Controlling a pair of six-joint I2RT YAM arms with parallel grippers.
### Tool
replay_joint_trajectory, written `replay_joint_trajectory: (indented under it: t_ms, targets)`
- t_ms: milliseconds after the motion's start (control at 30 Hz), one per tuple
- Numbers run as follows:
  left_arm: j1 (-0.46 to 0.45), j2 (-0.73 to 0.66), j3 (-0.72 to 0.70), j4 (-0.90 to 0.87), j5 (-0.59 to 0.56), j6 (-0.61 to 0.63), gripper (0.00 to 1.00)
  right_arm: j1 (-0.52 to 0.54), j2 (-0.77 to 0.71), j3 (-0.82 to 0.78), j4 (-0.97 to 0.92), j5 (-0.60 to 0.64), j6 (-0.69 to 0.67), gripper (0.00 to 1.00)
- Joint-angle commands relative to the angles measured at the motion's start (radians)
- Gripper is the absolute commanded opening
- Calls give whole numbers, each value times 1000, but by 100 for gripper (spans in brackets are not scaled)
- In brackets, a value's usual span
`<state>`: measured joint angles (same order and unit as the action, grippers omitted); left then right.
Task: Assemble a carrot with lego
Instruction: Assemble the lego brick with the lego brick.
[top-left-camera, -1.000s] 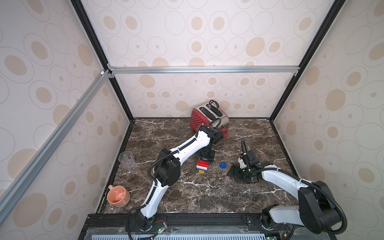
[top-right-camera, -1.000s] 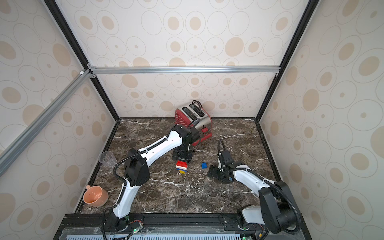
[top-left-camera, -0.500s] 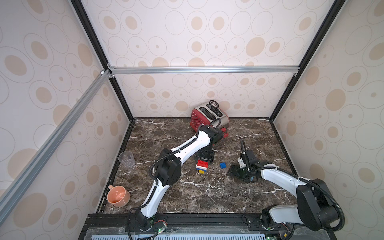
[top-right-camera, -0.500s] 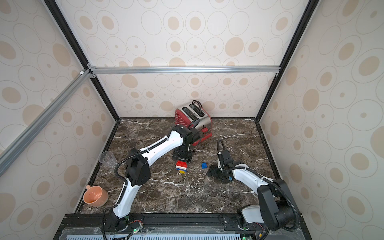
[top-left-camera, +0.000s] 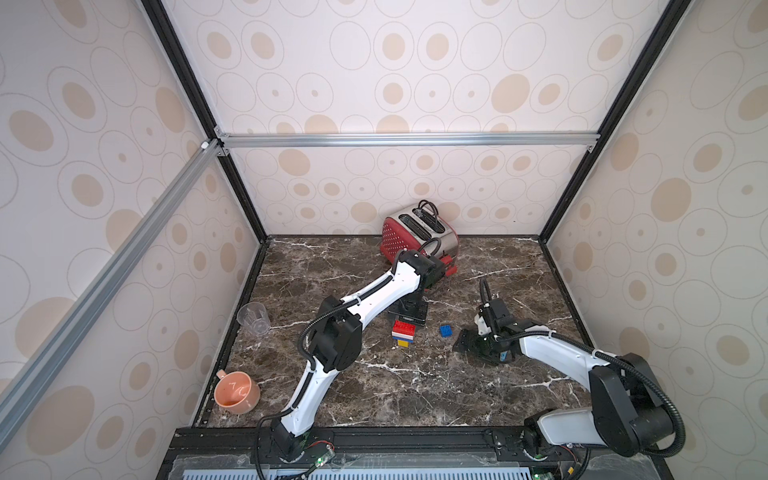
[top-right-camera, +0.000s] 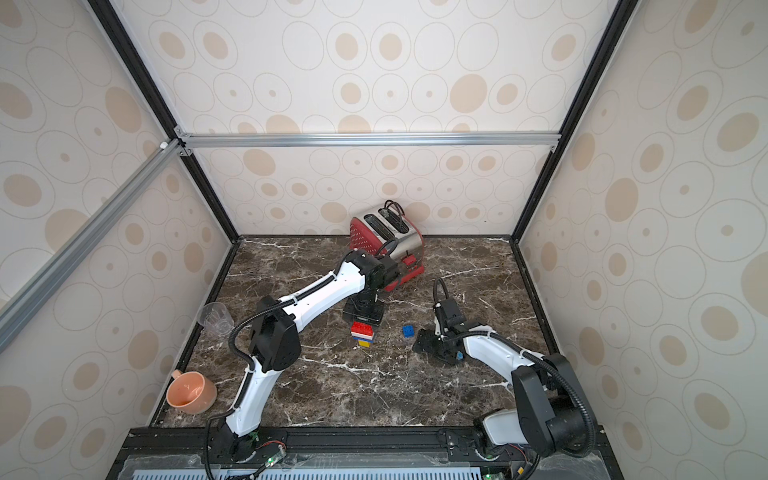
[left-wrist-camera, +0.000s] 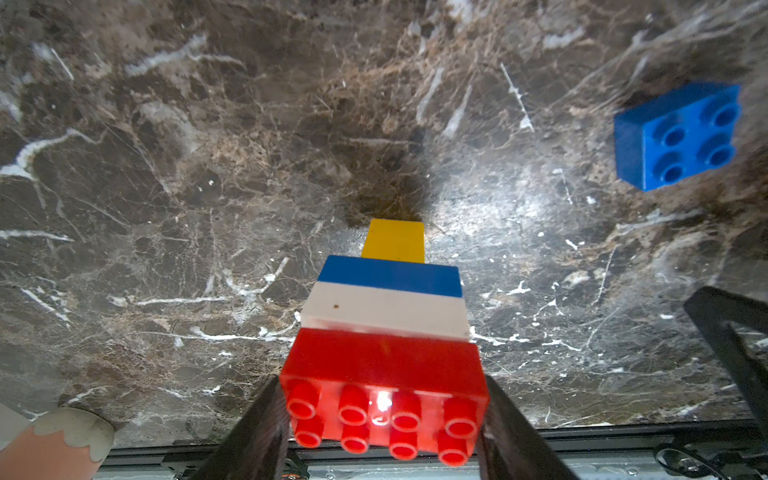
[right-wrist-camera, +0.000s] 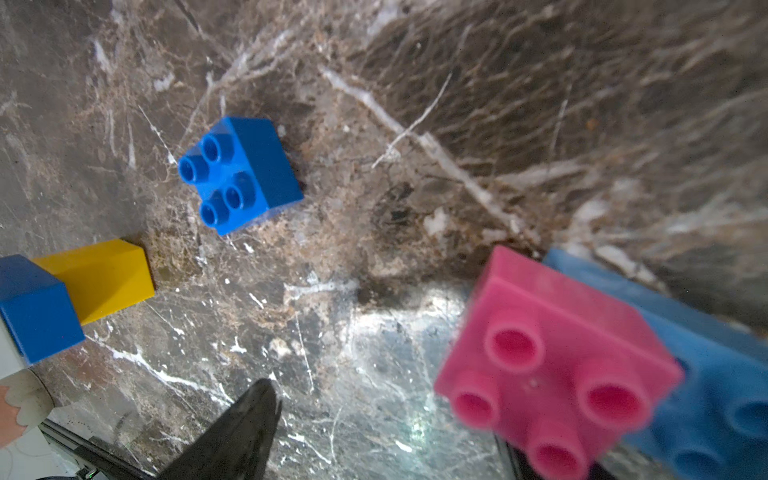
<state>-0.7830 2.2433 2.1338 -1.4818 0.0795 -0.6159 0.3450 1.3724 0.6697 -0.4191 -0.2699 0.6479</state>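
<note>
The carrot (left-wrist-camera: 386, 307) is a stack of a red, a white and a blue brick with a small yellow tip (right-wrist-camera: 99, 278). It stands tip down on the marble in both top views (top-left-camera: 402, 332) (top-right-camera: 362, 334). My left gripper (left-wrist-camera: 382, 386) comes down from above (top-left-camera: 409, 318) and is shut on the red top brick. A loose blue lego (top-left-camera: 446, 331) (left-wrist-camera: 677, 137) (right-wrist-camera: 239, 174) lies to its right. My right gripper (top-left-camera: 461, 343) (right-wrist-camera: 386, 415) is open, low over the marble right of that brick. A pink brick (right-wrist-camera: 552, 365) on a wider blue brick (right-wrist-camera: 715, 374) sits beside one finger.
A red and silver toaster (top-left-camera: 419, 232) stands at the back wall behind my left arm. A clear plastic cup (top-left-camera: 253, 318) and a peach mug (top-left-camera: 236, 392) are along the left wall. The marble table (top-left-camera: 415, 386) ends at a black rail in front.
</note>
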Motion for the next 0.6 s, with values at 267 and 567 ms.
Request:
replay_joint_trajectory:
  t_ms: [267, 567]
  targets:
    - [4, -43, -21, -6, 1, -19, 53, -12, 24, 36, -18, -2, -9, 83]
    - [5, -72, -79, 33, 28, -34, 53, -11, 24, 40, -23, -2, -12, 83]
